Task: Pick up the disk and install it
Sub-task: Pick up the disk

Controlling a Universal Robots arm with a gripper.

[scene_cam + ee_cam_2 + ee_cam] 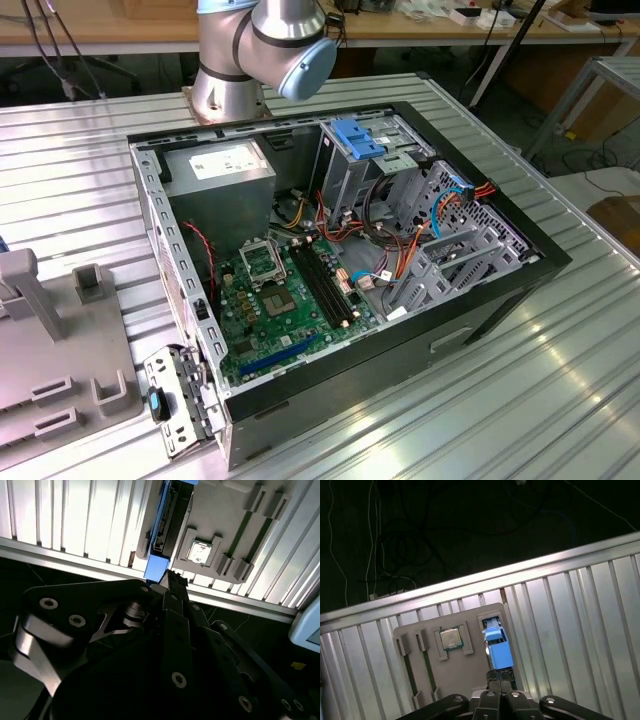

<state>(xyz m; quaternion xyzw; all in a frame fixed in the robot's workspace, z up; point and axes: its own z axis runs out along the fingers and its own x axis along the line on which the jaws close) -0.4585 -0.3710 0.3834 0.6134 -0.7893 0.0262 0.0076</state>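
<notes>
On the grey holder (470, 675), close to the table edge, the disk (497, 647) sits in a slot, thin side up as it seems; the gripper (500, 679) hangs right at its near end, touching it or just short of it, I cannot say which; the gripper is shut, not gripping the disk. In the second wrist view the long axis of the disk (167, 525) runs straight away from the gripper (172, 580), in one line with it; so I judge that the gripper meets the blue end of the frame and not the flat side. Just beside the disk, in the same holder (220, 515), lies a square chip (451, 638); it is near but apart from the gripper. In the exterior view the holder (50, 350) is at the exterior view's left; the open case (470, 320) lies on the table (520, 400), close beside it. Inside the case stands the cage (345, 175) with a blue bracket (358, 135) on top; orange cables (400, 250) hang just beside it and could crowd the way in.
</notes>
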